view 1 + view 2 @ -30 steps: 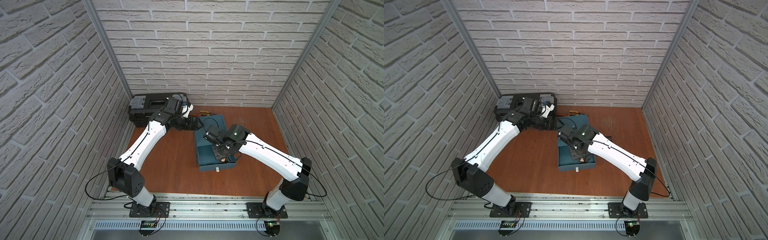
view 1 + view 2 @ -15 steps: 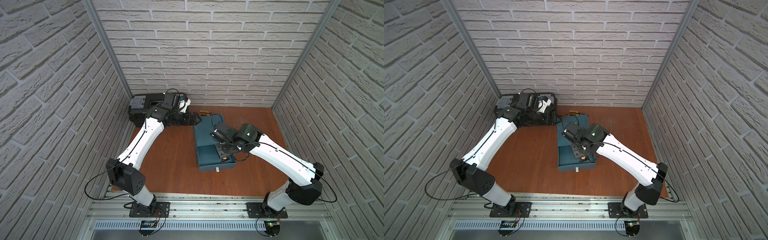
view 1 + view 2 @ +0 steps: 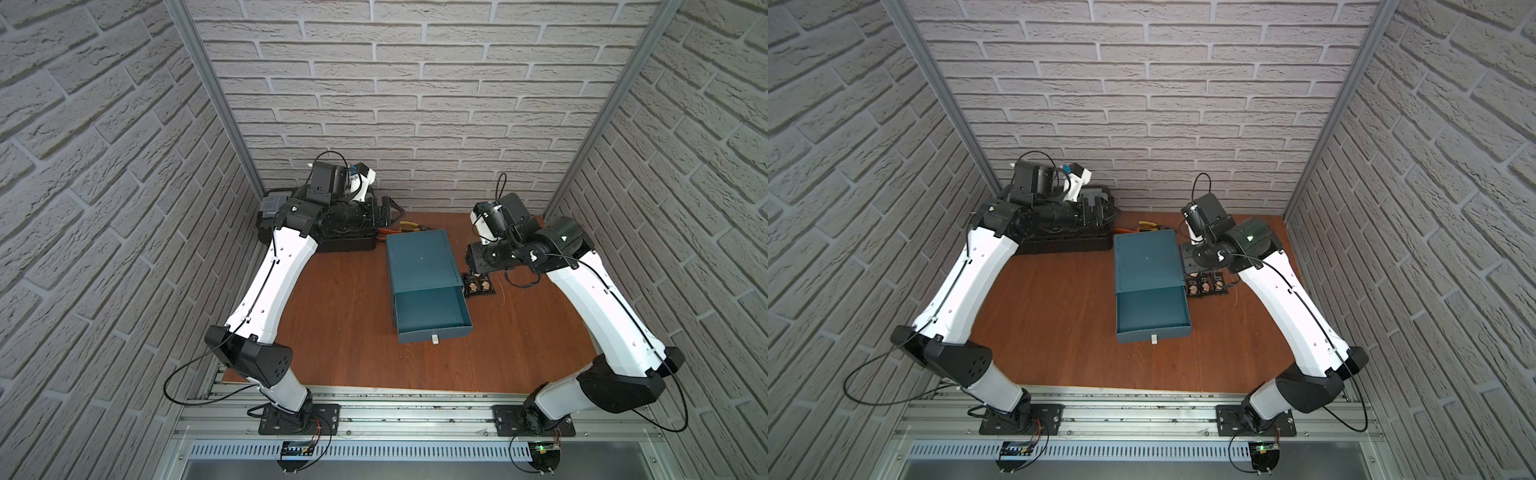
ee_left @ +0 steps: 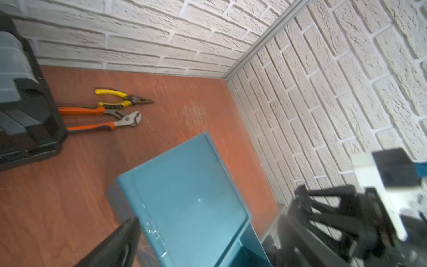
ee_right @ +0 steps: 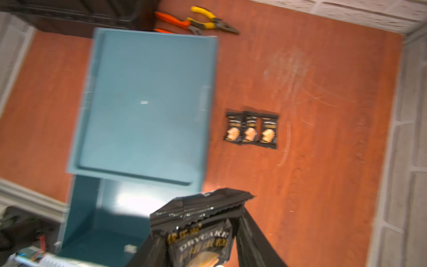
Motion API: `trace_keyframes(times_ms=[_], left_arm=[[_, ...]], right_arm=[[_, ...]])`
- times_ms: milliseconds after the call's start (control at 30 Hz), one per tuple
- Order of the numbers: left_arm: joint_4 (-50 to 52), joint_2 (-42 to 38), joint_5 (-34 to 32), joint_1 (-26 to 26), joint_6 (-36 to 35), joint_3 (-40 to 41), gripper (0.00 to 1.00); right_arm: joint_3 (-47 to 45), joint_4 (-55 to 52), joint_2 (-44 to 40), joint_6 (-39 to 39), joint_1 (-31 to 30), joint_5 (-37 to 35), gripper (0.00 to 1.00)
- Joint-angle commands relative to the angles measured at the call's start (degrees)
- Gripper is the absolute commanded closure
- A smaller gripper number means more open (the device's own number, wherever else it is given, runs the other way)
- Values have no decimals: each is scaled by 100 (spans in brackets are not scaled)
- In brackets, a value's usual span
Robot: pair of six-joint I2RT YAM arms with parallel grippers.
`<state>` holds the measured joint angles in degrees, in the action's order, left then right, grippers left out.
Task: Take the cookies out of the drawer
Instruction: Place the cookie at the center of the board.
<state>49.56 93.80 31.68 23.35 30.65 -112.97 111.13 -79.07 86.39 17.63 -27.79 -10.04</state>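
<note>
The teal drawer (image 3: 434, 332) stands pulled out toward the front of its cabinet (image 3: 419, 257), and its inside looks bare in both top views. My right gripper (image 5: 203, 240) is shut on a black cookies packet (image 5: 196, 215) marked DRYCAKE. It hangs to the right of the cabinet, above three black cookie packets (image 5: 251, 130) lying side by side on the table (image 3: 1206, 286). My left gripper (image 3: 388, 210) is open and holds nothing. It hovers at the back by the toolbox, and one finger (image 4: 120, 242) shows over the cabinet's corner.
A black toolbox (image 3: 274, 203) sits at the back left. Orange-handled and yellow-handled pliers (image 3: 409, 225) lie between it and the cabinet's rear. Brick walls close in on three sides. Bare wooden table (image 3: 340, 316) spreads left of the drawer.
My right arm has swung from over the open drawer to the cabinet's right side, carrying the black packet. My left arm has drawn back toward the toolbox.
</note>
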Motion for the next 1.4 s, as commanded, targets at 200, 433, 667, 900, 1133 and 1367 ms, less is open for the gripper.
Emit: trace_keyframes(times_ms=[200,433,667,900,1133,1367], left_arm=[[93,348,1162,1009,-10,-190,1],[1745,178,76,1694,-881,-195,1],[2113,-151,-843,1979,-911,259,1],[1879,-223,-1112,2192,-544,283,1],[2022,17,-1069,2217,-559,63,1],[2017,141,-1007,2226,-557,-36,2]], right_arm=[[-1720,1838,106,-1729,1612,311,58],[-2175,2649,816,-2383,2442,420,61],[-2290,3170,1745,-2838,2842,458,62],[-2518,3661,2342,-3079,2900,288,62],[-2721,3871,2618,-3030,2911,280,59],[-2675,3856,2891,-3064,2911,111,52]])
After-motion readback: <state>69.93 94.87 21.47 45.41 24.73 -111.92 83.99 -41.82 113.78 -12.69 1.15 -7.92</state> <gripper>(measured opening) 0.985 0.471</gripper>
